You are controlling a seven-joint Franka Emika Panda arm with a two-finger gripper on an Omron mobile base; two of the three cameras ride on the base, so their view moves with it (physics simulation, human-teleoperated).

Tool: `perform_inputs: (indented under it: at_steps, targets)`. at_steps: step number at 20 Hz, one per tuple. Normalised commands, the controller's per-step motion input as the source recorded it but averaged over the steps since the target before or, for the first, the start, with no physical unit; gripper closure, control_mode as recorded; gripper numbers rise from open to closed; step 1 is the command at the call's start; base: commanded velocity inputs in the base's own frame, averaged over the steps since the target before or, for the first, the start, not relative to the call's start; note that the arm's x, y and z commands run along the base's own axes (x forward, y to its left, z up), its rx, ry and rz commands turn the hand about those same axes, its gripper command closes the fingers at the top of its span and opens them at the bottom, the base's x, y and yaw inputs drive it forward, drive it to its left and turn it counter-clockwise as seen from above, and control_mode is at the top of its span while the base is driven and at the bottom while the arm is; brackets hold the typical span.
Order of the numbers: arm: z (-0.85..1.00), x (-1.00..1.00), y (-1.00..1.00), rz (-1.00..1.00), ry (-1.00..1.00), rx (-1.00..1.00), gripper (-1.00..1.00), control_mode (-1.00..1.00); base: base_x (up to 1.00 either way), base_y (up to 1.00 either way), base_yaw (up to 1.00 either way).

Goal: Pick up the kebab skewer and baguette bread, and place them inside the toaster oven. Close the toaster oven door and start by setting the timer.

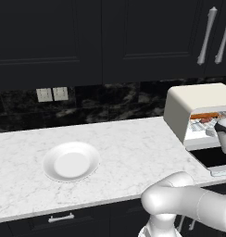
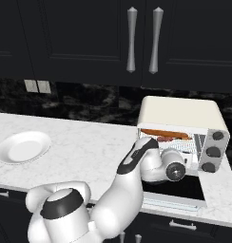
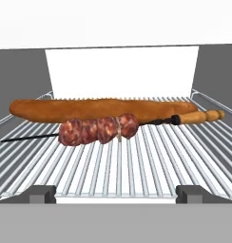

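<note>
The toaster oven point(image 2: 179, 116) stands with its door point(image 2: 177, 187) folded down flat, the silver handle point(image 2: 172, 203) along its front edge. On the wire rack point(image 3: 137, 166) lies the baguette bread point(image 3: 99, 110), long and orange-brown, toward the back. Just in front of it, touching or nearly so, rests the kebab skewer point(image 3: 99, 130) with reddish meat chunks and an orange handle end at the right. Both also show in the oven mouth: baguette point(image 2: 165, 133), skewer point(image 2: 168, 139). My gripper point(image 3: 117, 193) is open and holds nothing, at the rack's front edge over the lowered door.
A white plate point(image 1: 71, 161) sits bare on the marble counter point(image 1: 128, 139) to the left. Three knobs point(image 2: 214, 151) line the oven's right panel. Dark wall cabinets with silver handles point(image 2: 132, 40) hang above. Two outlets point(image 1: 52, 94) are on the backsplash.
</note>
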Motion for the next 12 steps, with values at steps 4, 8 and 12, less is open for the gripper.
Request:
perform_inputs:
  at_steps: [4, 8, 12]
  targets:
    - [0.00, 0.19, 0.00, 0.00, 0.00, 0.00, -1.00, -1.00, 0.00, 0.00, 0.00]
    - [0.00, 0.14, 0.00, 0.00, 0.00, 0.00, -1.00, -1.00, 0.00, 0.00, 0.00]
    - [0.00, 0.12, 0.00, 0.00, 0.00, 0.00, -1.00, -1.00, 0.00, 0.00, 0.00]
